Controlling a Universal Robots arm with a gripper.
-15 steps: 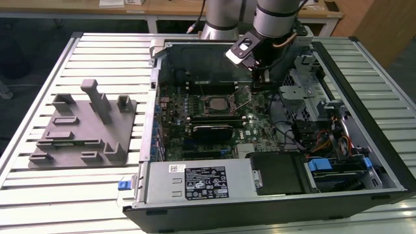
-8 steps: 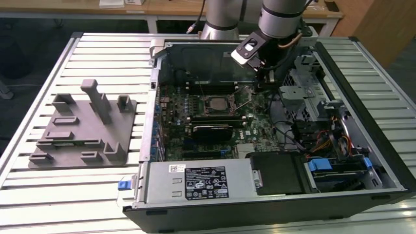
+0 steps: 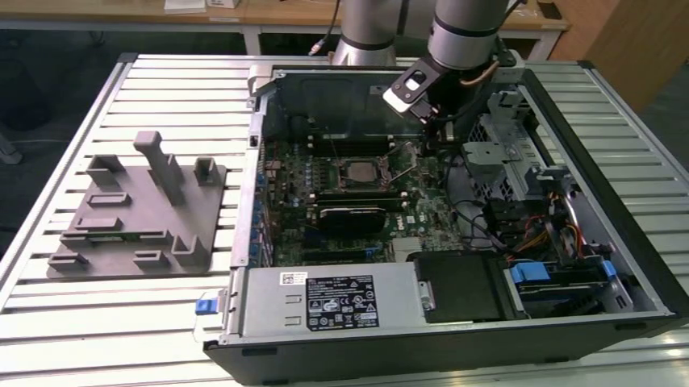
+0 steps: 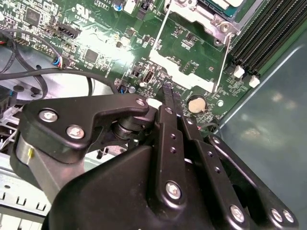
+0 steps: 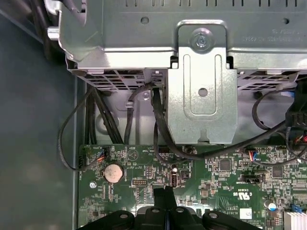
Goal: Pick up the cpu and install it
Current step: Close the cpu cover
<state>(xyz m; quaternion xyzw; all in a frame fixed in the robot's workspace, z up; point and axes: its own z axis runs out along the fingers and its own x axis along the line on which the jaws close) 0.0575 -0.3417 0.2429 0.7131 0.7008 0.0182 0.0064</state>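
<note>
Gripper [image 5: 165, 192] fingers pressed together, holding nothing, just above motherboard [image 5: 225, 187]; cpu [image 3: 356, 171] lies mid-motherboard.

In the exterior view the arm [image 3: 469, 32] is cut off at the far edge, and the socket [image 3: 361, 171] is shown small, but the cpu can be seen lying in it. In the second wrist view the socket is cut by the picture's edge and much of the board [image 4: 96, 43] is covered by the gripper [image 4: 168, 90]. In the first wrist view the gripper's body is cut off, and cables [image 5: 157, 120] are partly hidden behind a bracket [image 5: 201, 103].
</note>
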